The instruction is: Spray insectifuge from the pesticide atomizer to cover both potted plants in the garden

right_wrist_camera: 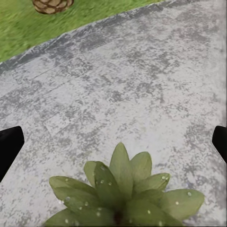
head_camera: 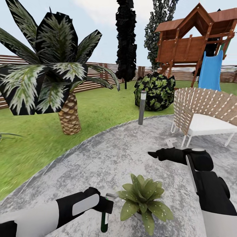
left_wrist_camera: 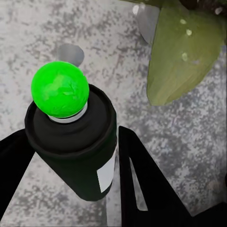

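Note:
In the head view my left gripper [head_camera: 106,204] is shut on the pesticide atomizer [head_camera: 104,221], a dark green bottle that hangs below the fingers, with its pale spray head [head_camera: 112,195] pointing at a potted plant [head_camera: 143,199]. That plant is a green-leaved rosette on the grey paving just right of the bottle. The left wrist view shows the atomizer [left_wrist_camera: 75,142] with a white label and a bright green round end, held in my left gripper [left_wrist_camera: 71,137] beside a leaf [left_wrist_camera: 179,52]. My right gripper [head_camera: 153,153] hovers open above and behind the plant. The right wrist view shows the potted plant [right_wrist_camera: 120,196] below my right gripper [right_wrist_camera: 114,142].
A scaly-trunked palm [head_camera: 69,115] stands on the lawn at left. A grey bollard lamp [head_camera: 142,108] and a round bush [head_camera: 154,92] lie ahead. At right is a woven chair [head_camera: 204,112], and behind it a wooden playhouse with a blue slide [head_camera: 210,70]. A slat fence [head_camera: 98,74] rings the lawn.

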### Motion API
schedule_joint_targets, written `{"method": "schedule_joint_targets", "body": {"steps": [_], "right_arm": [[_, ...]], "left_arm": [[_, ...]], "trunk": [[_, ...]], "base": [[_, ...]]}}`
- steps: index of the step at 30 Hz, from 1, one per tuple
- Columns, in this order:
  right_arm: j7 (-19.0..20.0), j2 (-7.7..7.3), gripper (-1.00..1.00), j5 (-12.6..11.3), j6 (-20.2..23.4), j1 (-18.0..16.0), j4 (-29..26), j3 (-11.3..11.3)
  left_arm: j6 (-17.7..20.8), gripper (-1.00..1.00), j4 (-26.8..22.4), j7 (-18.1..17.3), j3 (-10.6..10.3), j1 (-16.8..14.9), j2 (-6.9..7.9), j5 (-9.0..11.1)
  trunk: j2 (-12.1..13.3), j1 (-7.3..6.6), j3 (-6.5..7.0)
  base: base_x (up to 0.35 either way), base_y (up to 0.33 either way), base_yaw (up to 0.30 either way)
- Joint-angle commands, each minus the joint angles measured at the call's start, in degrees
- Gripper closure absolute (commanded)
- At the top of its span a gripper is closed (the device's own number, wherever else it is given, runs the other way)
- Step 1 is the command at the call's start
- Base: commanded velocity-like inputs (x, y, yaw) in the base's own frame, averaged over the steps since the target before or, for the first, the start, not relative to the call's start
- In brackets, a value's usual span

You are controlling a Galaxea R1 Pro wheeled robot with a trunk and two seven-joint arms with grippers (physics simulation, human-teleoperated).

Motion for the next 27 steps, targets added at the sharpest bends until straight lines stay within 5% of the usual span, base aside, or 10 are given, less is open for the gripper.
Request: {"method": "schedule_joint_targets", "body": {"steps": [1, 27], "right_arm": [[0.59, -0.08, -1.0, 0.62, 0.17, -0.08, 0.0, -0.02], [0.41, 0.43, -1.0, 0.69, 0.17, -0.17, 0.05, -1.52]], "left_arm": [[-0.3, 1.0, -0.12, 0.57, -0.1, -0.33, -0.08, 0.62], [-3.55, 1.0, 2.73, -0.28, -0.04, 1.19, 1.14, 1.39]], "trunk": [[-0.03, -0.01, -0.06], [-0.03, -0.01, -0.06]], "base": [[0.001, 0.005, -0.28], [-0.022, 0.244, -0.28]]}}
